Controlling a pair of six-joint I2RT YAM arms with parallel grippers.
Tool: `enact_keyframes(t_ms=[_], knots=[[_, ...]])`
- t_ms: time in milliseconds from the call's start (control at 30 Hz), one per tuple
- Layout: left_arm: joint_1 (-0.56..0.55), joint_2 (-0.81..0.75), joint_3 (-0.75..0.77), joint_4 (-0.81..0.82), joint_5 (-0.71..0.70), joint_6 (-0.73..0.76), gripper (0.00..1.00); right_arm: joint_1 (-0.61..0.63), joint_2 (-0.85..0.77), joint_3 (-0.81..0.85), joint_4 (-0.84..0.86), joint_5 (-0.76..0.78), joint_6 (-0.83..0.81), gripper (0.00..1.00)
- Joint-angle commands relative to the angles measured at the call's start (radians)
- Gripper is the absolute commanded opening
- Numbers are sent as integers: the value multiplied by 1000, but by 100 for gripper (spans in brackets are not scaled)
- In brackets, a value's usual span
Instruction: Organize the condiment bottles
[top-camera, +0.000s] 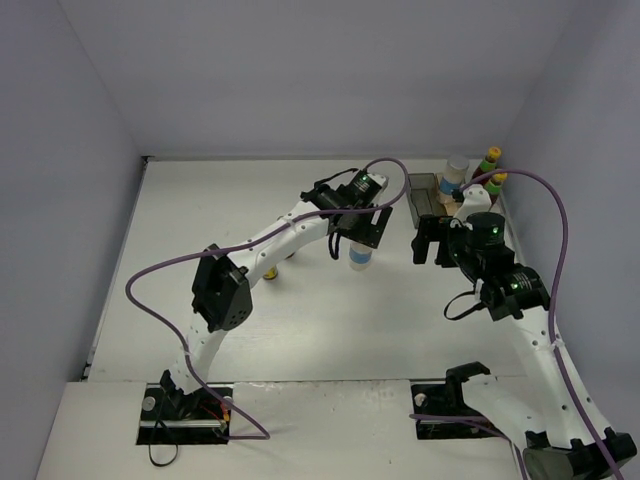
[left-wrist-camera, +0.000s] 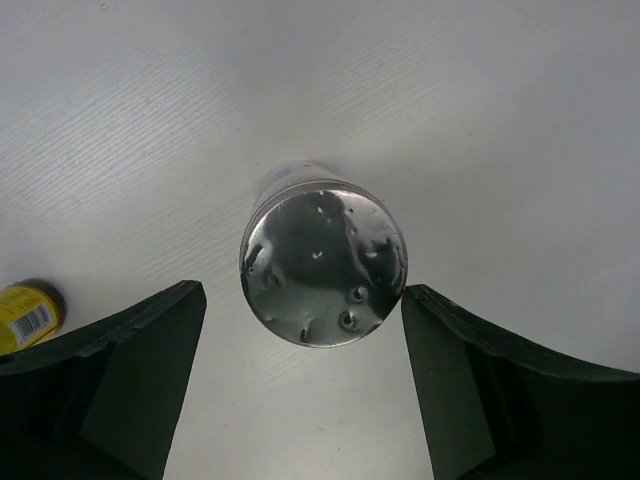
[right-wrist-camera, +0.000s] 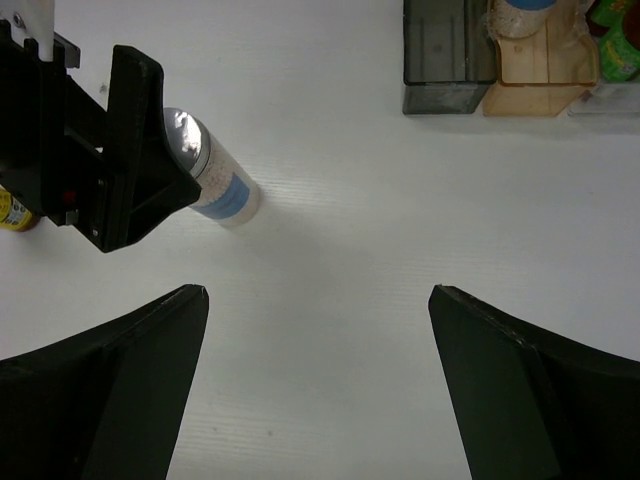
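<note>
Overhead view of two robot arms on a white worktop (top-camera: 200, 200). The left arm reaches to the middle, with the left end effector (left-wrist-camera: 300, 292) pointing down at a slant over a white silver-lidded jar (left-wrist-camera: 323, 262). The left wrist view looks down onto the round lid, which sits between the two dark fingers with a gap on the left side only. This end effector is open and touches nothing.

The jar stands upright, its long axis vertical and at an angle to the slanted approach, so a straight descent does not look enough to bracket it.

The right end effector (right-wrist-camera: 318, 292) is also open and empty. It hovers to the jar's right, between the jar and the compartment tray (right-wrist-camera: 440, 95) in the far right corner. The left arm is clearly the nearer of the two.

The tray holds a second jar (top-camera: 457, 168) and two yellow-capped bottles (top-camera: 490, 160). A small brown bottle (left-wrist-camera: 25, 312) with a yellow label sits on the worktop to the left, close to the left arm.
</note>
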Motion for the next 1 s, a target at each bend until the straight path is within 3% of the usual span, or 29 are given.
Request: enact_keyframes(t_ms=[0,167,300,467,633,967], knots=[[-5,-147,27,3,-62,-10,80,-3,20,43,45,-53,-38,98],[34,-254,18,-6,-118,-44,81,-3,62,72,76,-102,-73,99],[86,-427,-74,-3,-193,-67,81,3,125,92,117,-157,-85,99],[181,-644,-291,-12,-313,-72,81,49,249,117,188,-171,-84,100],[372,-894,-515,-12,-342,-58,81,148,393,146,251,-91,-75,100],[636,-1150,-873,-26,-257,-10,81,208,602,188,352,-11,-32,100]])
